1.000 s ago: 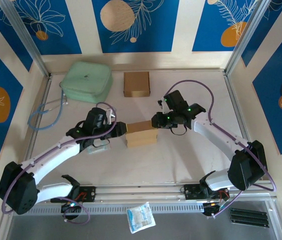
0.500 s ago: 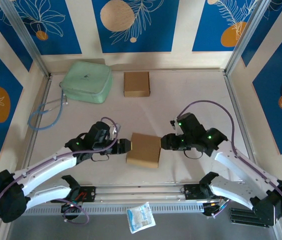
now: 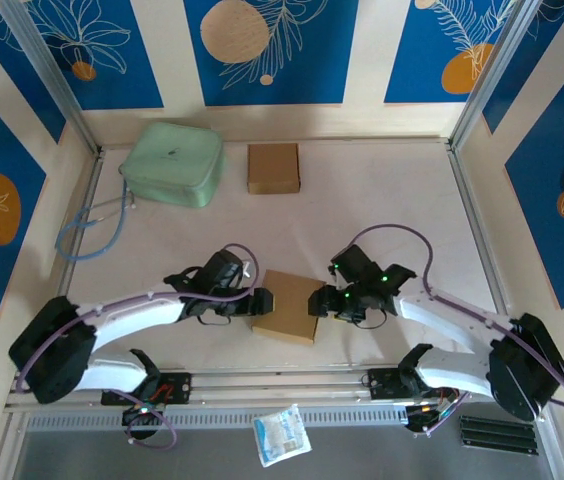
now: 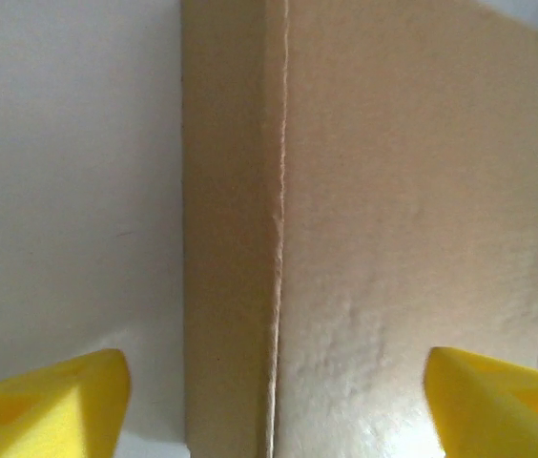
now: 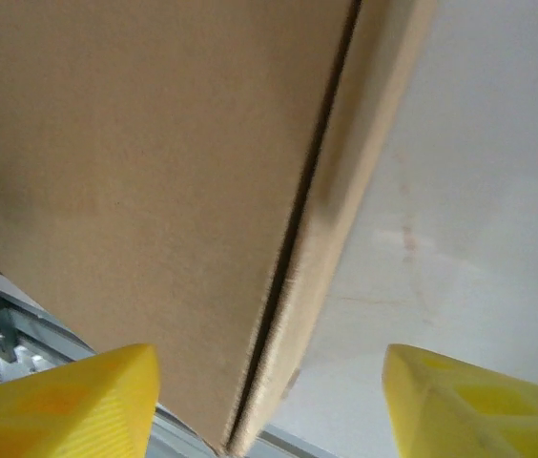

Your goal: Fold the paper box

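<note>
Brown paper box [image 3: 288,306], flat, between spread left jaws and spread right jaws.

1. Your paper box [image 3: 289,305] is plain kraft brown.
2. Behind it you've got a mint-green pouch [image 3: 173,164] and another brown box [image 3: 273,167].
3. Fingertips [image 4: 45,401] beside it: bright yellow.
4. Walls [image 3: 312,60] behind it: blue, white leaf outlines, orange dots.

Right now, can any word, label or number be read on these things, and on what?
None can be read.
Pouch: a faint mark on top, too small to read.
Packet: blue print, blurred.
Near box and far box: plain brown, no print seen.
</note>
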